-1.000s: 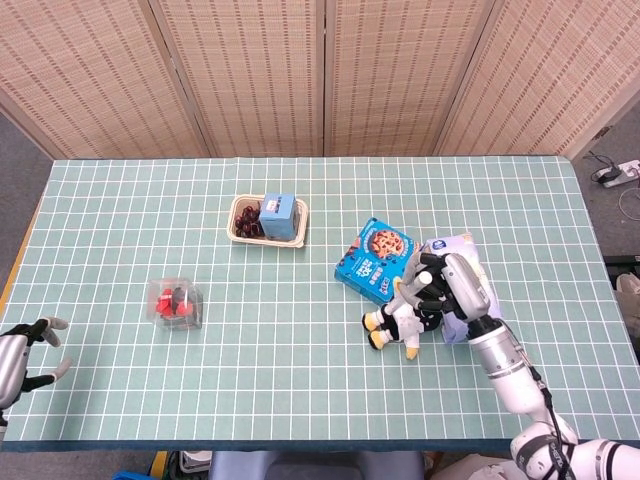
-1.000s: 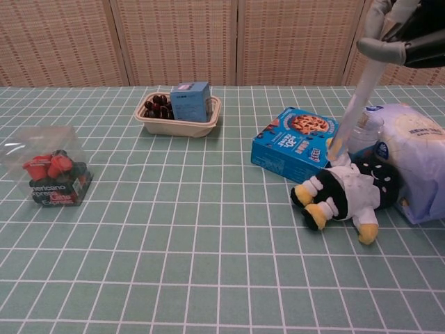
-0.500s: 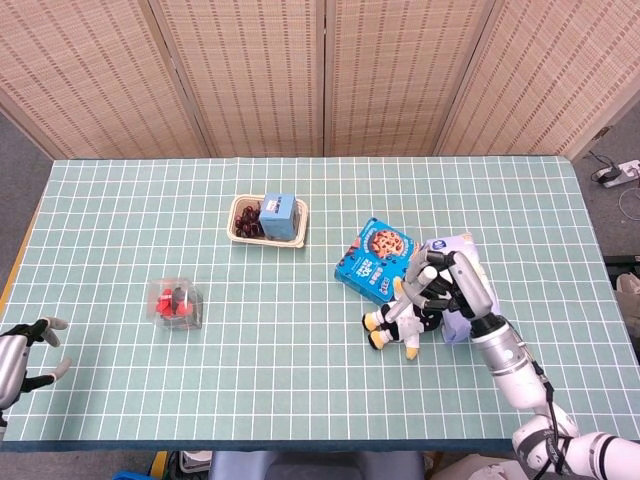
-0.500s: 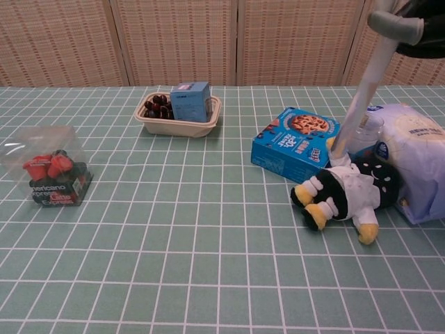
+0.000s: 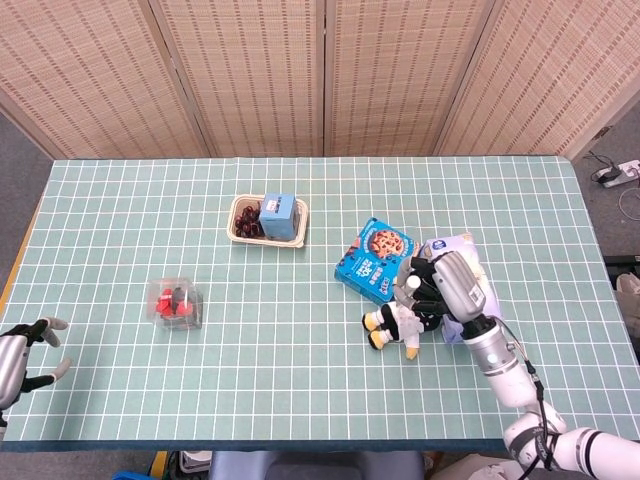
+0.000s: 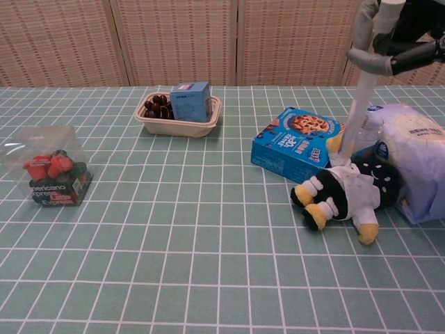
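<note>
A black-and-white penguin plush [image 5: 398, 323] [image 6: 343, 194] lies on its side on the green checked table [image 5: 300, 380], just in front of a blue cookie box [image 5: 374, 258] [image 6: 295, 143]. My right hand [image 5: 440, 286] [image 6: 393, 33] hovers over the plush's head with its fingers closed round a long white stick. In the chest view the stick [image 6: 357, 111] reaches down toward the plush's head. My left hand [image 5: 22, 355] hangs open past the table's near left corner, far from everything.
A pale lavender bag [image 5: 458, 252] [image 6: 411, 149] lies right behind the plush. A beige tray [image 5: 240, 228] [image 6: 147, 122] with dark fruit and a small blue carton stands at the back centre. A clear pack of red and black coffee capsules sits at the left.
My right hand has turned a little over the penguin. The plush, the box and my left hand have not moved.
</note>
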`<act>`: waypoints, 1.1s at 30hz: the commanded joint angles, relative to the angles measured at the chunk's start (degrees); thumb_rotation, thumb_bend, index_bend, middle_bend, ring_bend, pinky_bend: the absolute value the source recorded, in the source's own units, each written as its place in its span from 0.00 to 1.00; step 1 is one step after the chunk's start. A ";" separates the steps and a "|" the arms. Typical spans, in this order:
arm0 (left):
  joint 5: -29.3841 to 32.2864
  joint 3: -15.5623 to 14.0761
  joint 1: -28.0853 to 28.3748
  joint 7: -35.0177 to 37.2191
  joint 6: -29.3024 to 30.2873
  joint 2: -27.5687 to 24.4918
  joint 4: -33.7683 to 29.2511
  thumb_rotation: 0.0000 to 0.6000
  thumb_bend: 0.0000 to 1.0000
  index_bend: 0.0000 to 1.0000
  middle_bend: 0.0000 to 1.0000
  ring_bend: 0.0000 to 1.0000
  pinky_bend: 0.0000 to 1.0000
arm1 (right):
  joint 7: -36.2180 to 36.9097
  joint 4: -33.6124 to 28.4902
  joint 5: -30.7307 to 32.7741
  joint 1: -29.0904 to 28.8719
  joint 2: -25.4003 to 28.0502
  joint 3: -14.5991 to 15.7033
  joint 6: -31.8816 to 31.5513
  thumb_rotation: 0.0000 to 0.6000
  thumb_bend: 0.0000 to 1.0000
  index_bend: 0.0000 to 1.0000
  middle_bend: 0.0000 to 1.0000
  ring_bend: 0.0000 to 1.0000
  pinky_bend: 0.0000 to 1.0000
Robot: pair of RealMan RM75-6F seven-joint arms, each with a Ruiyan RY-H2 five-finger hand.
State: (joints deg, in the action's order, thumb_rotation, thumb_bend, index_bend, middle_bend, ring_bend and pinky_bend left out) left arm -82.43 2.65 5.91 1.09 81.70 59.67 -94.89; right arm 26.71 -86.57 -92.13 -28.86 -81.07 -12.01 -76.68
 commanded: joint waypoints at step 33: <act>0.24 0.02 0.01 -0.36 -0.16 -0.09 -0.23 1.00 0.22 0.46 0.51 0.44 0.56 | 26.32 -0.77 0.44 -0.70 0.48 0.86 -4.39 1.00 0.45 0.70 1.00 1.00 1.00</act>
State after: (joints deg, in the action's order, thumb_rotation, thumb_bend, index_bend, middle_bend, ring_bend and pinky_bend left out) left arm -82.18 2.67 5.92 0.73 81.53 59.59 -95.12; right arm 39.11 -84.39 -92.03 -29.89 -81.82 -10.49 -79.06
